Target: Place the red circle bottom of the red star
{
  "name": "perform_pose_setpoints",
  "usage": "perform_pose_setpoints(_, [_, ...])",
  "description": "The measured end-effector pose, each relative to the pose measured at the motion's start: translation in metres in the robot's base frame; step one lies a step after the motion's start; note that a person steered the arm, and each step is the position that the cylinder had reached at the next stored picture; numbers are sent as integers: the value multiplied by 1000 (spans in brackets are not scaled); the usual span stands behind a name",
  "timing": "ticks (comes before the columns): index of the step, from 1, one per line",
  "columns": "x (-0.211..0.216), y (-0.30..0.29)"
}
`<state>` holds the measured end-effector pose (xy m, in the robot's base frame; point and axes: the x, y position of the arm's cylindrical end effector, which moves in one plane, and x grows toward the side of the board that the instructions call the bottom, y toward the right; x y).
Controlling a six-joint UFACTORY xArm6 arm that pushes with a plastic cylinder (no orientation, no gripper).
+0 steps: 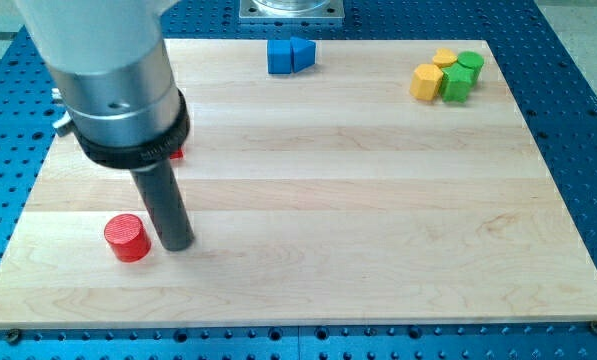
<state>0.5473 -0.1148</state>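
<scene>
The red circle (pixel 127 238) lies near the board's left edge, toward the view's bottom. My tip (pixel 176 244) rests on the board just to the right of it, very close or touching. Only a small red sliver of the red star (pixel 177 154) shows, above the circle, mostly hidden behind the arm's grey and black body (pixel 118 90).
A blue cube (pixel 280 56) and a blue wedge (pixel 302 53) sit together at the view's top centre. At the top right, two yellow blocks (pixel 427 81) and two green blocks (pixel 459 79) are clustered. The wooden board (pixel 378 200) lies on a blue perforated table.
</scene>
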Motion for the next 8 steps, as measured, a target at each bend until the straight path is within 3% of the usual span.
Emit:
perform_pose_setpoints(1, [4,13])
perform_pose_setpoints(3, [3,-81])
perform_pose_setpoints(8, [45,-100])
